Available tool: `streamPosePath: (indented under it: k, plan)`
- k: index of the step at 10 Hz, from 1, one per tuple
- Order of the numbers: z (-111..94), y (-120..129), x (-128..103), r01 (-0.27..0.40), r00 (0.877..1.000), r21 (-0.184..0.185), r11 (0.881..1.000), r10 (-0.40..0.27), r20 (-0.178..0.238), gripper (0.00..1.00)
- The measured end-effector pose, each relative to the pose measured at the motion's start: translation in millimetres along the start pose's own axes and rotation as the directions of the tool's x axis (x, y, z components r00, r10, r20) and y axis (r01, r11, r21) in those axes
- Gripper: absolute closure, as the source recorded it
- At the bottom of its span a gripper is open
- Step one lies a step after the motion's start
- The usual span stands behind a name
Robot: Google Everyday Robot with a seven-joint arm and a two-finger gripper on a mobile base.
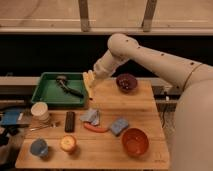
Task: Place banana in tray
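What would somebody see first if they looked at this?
The big white robot arm reaching in from the right, its gripper holding a pale yellow banana just by the right rim of the green tray. Next, the bright orange bowl at the front right of the wooden table.

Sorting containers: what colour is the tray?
Green tray, camera view; gripper holds banana beside its rim.

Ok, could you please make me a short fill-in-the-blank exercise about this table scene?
1. The end effector, beside the tray, holds the ____ above the table.
2. The tray is ____ in colour.
3. The bowl farthest from the end effector is ____.
Missing words: banana; green; orange.
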Motion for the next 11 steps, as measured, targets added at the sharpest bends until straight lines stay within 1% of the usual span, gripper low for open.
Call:
streamPosePath:
  k: [1,4,5,6,7,9,10,11]
  plan:
    - [-1.5,-4.1,1.1,-0.007,1.000,0.004,1.000,0.007,0.002,1.00]
    - [-0.4,-3.4,1.2,-0.007,1.000,0.004,1.000,0.007,0.001,1.00]
    - [-0.8,-5.3,1.6,-0.013,1.000,0.007,1.000,0.013,0.007,1.00]
    - [1.5,-6.5,0.7,-0.019,0.999,-0.003,1.000,0.019,0.027,1.00]
    - [9.1,-12.4,0.4,-0.017,0.998,-0.018,1.000,0.018,0.056,1.00]
    - [31.9,-4.6,-13.3,0.021,0.999,-0.057,0.998,-0.018,0.051,1.00]
    - [46.2,2.2,-23.6,0.041,0.998,-0.083,0.996,-0.038,0.042,1.00]
    - [62.9,7.7,-35.6,0.061,0.998,-0.117,0.991,-0.057,0.030,1.00]
